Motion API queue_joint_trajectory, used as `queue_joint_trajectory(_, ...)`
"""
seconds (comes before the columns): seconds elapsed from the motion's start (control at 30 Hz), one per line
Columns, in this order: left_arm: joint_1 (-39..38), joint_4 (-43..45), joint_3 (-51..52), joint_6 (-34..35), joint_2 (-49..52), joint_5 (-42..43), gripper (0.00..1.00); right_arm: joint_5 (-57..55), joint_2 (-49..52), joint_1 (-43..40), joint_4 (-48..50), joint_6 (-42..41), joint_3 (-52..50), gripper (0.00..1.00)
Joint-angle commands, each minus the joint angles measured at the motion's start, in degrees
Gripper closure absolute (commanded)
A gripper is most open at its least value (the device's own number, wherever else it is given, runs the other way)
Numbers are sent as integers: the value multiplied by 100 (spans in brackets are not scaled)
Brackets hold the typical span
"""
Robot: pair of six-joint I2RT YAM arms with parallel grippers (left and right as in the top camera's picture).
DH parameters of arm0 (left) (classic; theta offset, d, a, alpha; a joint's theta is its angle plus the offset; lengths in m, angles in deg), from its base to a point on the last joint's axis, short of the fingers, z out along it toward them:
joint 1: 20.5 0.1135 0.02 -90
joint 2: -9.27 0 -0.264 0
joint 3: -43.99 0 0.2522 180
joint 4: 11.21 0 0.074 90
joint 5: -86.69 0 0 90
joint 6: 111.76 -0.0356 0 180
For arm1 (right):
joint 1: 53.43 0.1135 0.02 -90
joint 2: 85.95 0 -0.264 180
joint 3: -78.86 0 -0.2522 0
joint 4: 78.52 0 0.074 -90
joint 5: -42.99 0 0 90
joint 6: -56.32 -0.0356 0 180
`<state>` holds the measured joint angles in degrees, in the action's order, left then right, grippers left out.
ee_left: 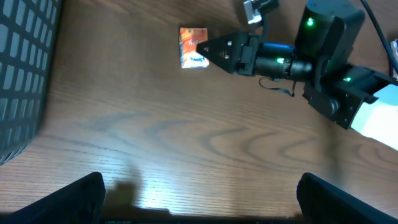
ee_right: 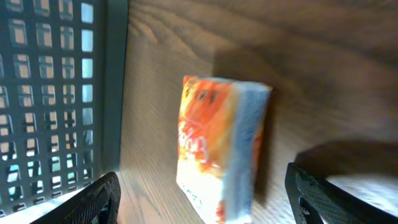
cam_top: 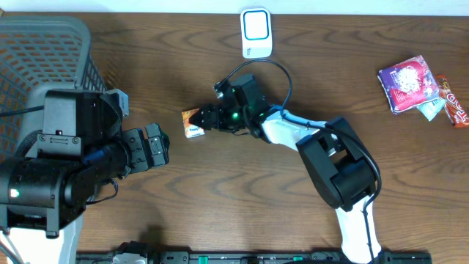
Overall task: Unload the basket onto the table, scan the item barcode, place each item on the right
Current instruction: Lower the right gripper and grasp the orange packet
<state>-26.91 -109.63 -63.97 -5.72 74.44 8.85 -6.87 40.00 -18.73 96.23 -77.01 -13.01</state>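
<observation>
The right arm's pincer (cam_top: 207,119) is stretched across the dark wooden bench (cam_top: 242,209) to a small orange packet (cam_top: 191,122), its jaws spread wide on either side of it. Seen from the right wrist, the packet stands between the two black fingers (ee_right: 93,199) with clear space on each side and neither finger touching it. It rests on the bench, its orange printed face turned toward one finger and a pale edge toward the other. Beyond the packet, on the far side from the right arm, rises the grey plastic grid of a basket (ee_right: 56,93).

The left arm's pincer (cam_top: 157,145) hangs just short of the packet on the opposite side, facing the right pincer. Its jaws are fully wide and hold nothing. Its wrist camera looks past its own fingers (ee_left: 81,199) at the packet and the tip of the right pincer meeting it.

Well behind the right pincer, toward the far edge of the bench, lies a white scanner (cam_top: 256,33). Far off beyond the right arm's elbow sits a small heap of snack packets (cam_top: 410,84).
</observation>
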Motion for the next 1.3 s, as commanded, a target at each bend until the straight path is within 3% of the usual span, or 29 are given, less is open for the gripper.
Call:
queue_joint_trajectory(0.0,24,-15,2,-101,11,66,2,-743,83,146,-295,-203,76,22)
queue_joint_trajectory(0.4,24,-15,2,-101,11,66,2,-1154,413,374,-299,-258,74,56)
queue_joint_trajectory(0.57,24,-15,2,-101,11,66,2,-870,468,398,-302,-273,74,99)
queue_joint_trajectory(0.9,24,-15,2,-101,11,66,2,2452,468,-188,719,-262,74,99)
queue_joint_trajectory(1.03,24,-15,2,-101,11,68,2,3635,468,-446,1034,136,74,99)
queue_joint_trajectory(1.27,24,-15,2,-101,11,66,2,3510,468,-520,599,468,72,99)
